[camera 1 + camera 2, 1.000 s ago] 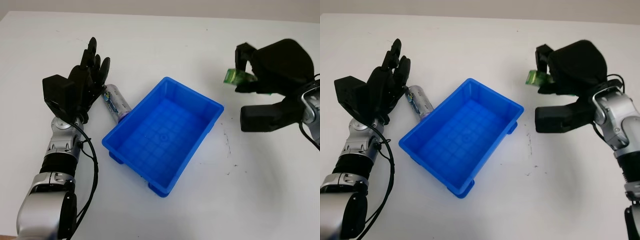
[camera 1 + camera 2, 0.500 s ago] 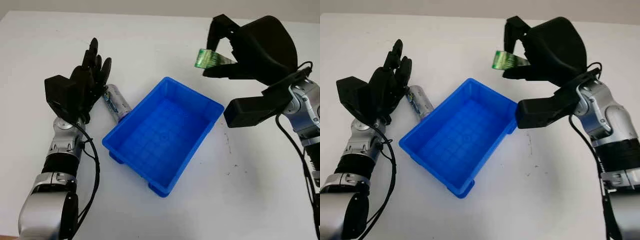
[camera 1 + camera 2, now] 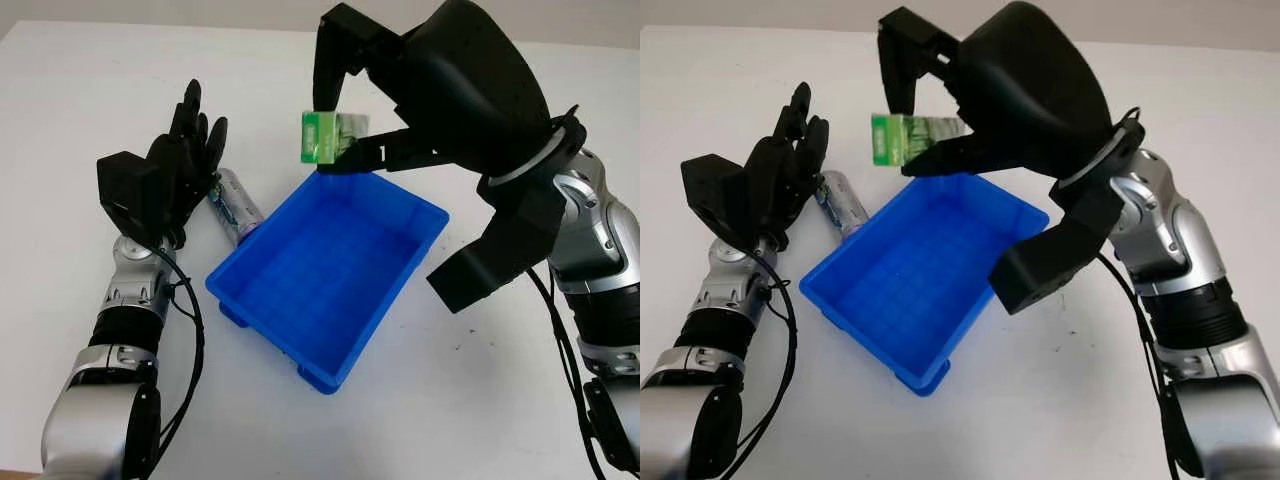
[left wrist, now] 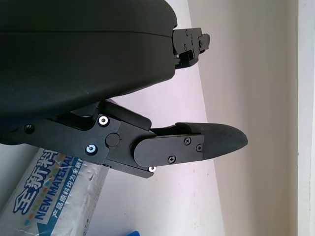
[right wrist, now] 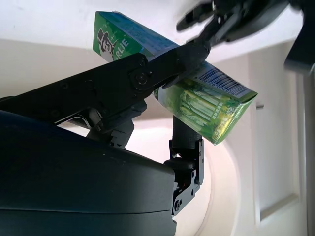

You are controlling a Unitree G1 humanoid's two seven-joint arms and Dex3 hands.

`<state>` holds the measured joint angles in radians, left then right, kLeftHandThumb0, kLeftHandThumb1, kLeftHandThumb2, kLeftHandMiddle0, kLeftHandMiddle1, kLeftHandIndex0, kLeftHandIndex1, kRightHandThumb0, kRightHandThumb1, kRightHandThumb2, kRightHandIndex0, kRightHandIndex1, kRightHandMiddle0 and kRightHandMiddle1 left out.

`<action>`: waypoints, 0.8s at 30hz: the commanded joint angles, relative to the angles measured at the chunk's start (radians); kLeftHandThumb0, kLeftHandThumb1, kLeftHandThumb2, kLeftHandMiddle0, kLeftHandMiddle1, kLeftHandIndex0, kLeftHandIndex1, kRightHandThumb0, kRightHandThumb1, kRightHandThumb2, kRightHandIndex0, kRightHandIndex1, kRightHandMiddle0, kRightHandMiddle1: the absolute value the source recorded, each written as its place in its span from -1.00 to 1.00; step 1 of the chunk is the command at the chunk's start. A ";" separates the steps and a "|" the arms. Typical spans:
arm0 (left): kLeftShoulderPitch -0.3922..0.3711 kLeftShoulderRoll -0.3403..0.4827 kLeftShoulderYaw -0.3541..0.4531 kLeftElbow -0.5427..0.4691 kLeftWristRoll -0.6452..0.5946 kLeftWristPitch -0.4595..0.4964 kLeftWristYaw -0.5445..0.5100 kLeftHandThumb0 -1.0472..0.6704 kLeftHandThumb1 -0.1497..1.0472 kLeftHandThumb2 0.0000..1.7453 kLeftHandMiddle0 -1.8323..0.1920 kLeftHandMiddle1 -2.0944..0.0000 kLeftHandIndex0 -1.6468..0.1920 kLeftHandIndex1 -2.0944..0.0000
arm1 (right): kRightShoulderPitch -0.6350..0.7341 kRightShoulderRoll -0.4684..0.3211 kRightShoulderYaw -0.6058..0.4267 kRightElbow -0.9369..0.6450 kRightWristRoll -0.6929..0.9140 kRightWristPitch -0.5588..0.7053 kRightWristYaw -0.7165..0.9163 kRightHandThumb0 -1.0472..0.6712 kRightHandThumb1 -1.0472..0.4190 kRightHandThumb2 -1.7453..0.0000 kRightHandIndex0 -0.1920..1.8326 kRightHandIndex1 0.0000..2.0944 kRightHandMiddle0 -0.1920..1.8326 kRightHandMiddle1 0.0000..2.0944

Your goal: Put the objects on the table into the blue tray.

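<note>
1. Over the far rim of the blue tray, the right hand is gripping the green box — carrying step underway.
2. Next, it is needing lowering and release — the left hand is hovering open beside the silver tube.

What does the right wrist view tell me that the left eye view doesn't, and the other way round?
Right wrist view alone: printed detail on the green box, a barcode on one face and lettering on another, with the fingers clamping across it.

Left eye view alone: the layout. The blue tray holds nothing, a silver packet lies on the table against the tray's outer wall, and the open left hand is beside the packet.

Both: the right hand grasping the green box.
</note>
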<state>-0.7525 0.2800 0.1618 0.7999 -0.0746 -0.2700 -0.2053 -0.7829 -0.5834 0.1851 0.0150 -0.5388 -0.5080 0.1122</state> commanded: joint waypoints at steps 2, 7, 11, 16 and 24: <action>0.004 -0.003 0.001 -0.008 -0.004 -0.006 0.003 -0.71 1.00 -0.45 0.95 0.95 0.93 0.95 | 0.017 -0.018 0.020 -0.024 -0.017 0.012 0.076 -0.35 -0.92 0.93 0.39 1.00 -0.03 0.95; 0.006 -0.005 0.002 -0.010 -0.004 -0.007 0.006 -0.71 1.00 -0.46 0.95 0.95 0.93 0.95 | 0.019 -0.067 0.038 -0.019 -0.001 0.028 0.248 -0.49 -0.89 0.93 -0.10 0.97 -0.30 0.87; 0.007 -0.008 0.000 -0.014 -0.004 -0.007 0.009 -0.70 1.00 -0.46 0.96 0.95 0.94 0.95 | 0.005 -0.102 0.050 -0.044 0.073 0.076 0.440 -0.71 -0.99 0.82 -0.57 0.21 -0.55 0.12; 0.003 -0.012 -0.003 -0.010 -0.004 -0.008 0.008 -0.70 1.00 -0.44 0.96 0.95 0.94 0.95 | -0.009 -0.109 0.044 -0.061 0.135 0.130 0.579 -0.91 -1.00 0.44 -0.54 -0.65 -0.53 -0.68; 0.001 -0.015 -0.001 -0.006 -0.005 -0.010 0.008 -0.70 1.00 -0.45 0.96 0.95 0.94 0.95 | -0.003 -0.031 -0.046 -0.023 0.308 0.230 0.538 -0.95 -1.00 0.20 -0.59 -0.82 -0.62 -0.83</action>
<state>-0.7521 0.2654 0.1619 0.7995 -0.0770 -0.2707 -0.1968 -0.7843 -0.6332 0.1756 -0.0135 -0.2577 -0.2946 0.6716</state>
